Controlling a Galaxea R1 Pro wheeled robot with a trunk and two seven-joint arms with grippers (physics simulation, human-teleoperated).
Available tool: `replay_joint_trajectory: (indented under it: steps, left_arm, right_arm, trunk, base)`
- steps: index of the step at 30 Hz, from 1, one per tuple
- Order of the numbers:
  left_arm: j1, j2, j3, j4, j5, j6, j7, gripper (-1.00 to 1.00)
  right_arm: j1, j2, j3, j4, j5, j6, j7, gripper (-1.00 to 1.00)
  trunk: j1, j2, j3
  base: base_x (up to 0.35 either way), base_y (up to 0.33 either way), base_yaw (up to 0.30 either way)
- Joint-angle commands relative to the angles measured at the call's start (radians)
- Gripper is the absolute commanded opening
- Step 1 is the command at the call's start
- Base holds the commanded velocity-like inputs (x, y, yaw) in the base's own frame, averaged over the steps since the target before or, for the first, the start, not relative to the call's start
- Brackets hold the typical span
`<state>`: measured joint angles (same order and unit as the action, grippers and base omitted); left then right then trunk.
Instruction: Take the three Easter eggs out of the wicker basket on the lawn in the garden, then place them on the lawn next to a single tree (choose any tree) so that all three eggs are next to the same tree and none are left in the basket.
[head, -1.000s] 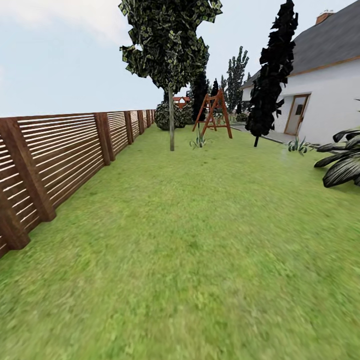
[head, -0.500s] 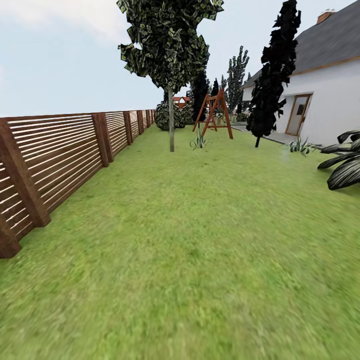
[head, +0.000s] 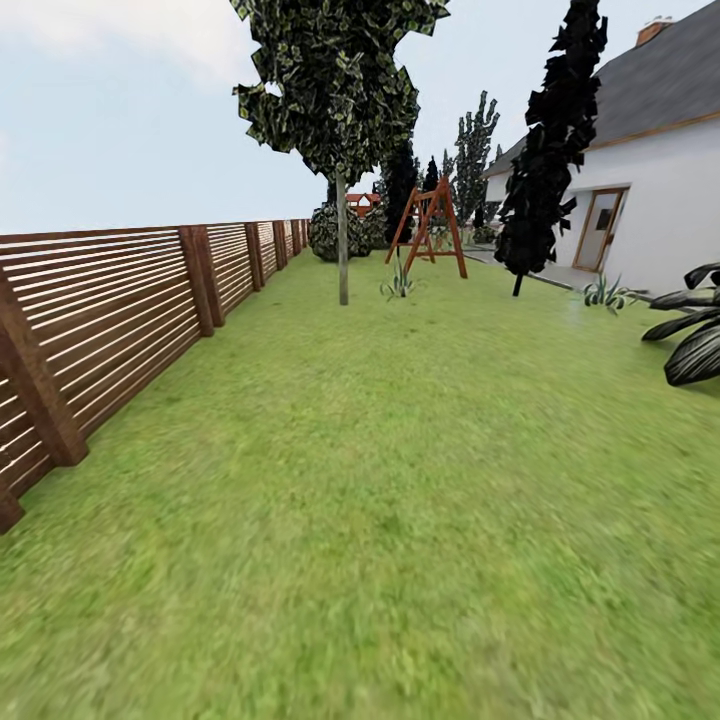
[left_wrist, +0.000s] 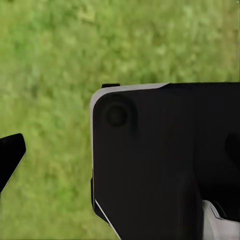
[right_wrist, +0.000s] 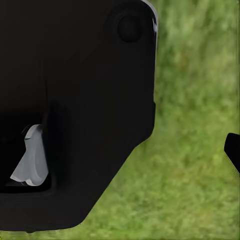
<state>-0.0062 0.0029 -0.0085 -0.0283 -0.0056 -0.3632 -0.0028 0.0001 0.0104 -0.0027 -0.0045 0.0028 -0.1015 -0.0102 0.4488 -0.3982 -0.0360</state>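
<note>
From the head view, the lawn (head: 380, 480) runs ahead through the garden. A brown slatted fence (head: 110, 310) lines its left edge. Far down the grass, near the fence line, stands the tree (head: 342, 250) with a thin pale trunk and dark angular crown. Beyond it sit a red wooden swing frame (head: 428, 225), a dark narrow conifer (head: 550, 150) and, at the right edge, a white house (head: 650, 200) with a door. No writing is readable.

In the left wrist view, a black robot body (left_wrist: 165, 160) hangs over grass; I cannot tell how the left gripper stands.

In the right wrist view, a black housing (right_wrist: 75, 110) hangs over grass; the right gripper's state cannot be told either.
</note>
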Motion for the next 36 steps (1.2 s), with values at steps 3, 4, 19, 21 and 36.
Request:
replay_joint_trajectory:
  steps: [3,4,19,21,36]
  left_arm:
    - [0.000,0.000,-0.001,0.001,-0.001,-0.003,0.000,1.00]
    - [0.000,0.000,-0.001,0.001,-0.001,-0.003,0.000,1.00]
    - [0.000,0.000,-0.001,0.001,-0.001,-0.003,0.000,1.00]
    - [0.000,0.000,-0.001,0.001,-0.001,-0.003,0.000,1.00]
    - [0.000,0.000,-0.001,0.001,-0.001,-0.004,0.000,1.00]
  right_arm:
    - [0.000,0.000,0.000,-0.001,0.000,-0.003,-0.001,1.00]
    - [0.000,0.000,0.000,0.000,0.000,-0.003,-0.001,1.00]
    - [0.000,0.000,0.000,0.000,0.000,-0.003,-0.001,1.00]
    - [0.000,0.000,0.000,0.000,0.000,-0.003,-0.001,1.00]
    - [0.000,0.000,0.000,0.000,0.000,-0.003,-0.001,1.00]
  trunk:
    - [0.001,-0.002,-0.002]
    - [0.001,-0.002,-0.002]
    - [0.001,-0.002,-0.002]
    - [0.001,-0.002,-0.002]
    - [0.001,-0.002,-0.002]
  base:
    - [0.328,0.000,0.000]
    - [0.328,0.000,0.000]
    - [0.328,0.000,0.000]
    - [0.327,0.000,0.000]
    - [0.321,0.000,0.000]
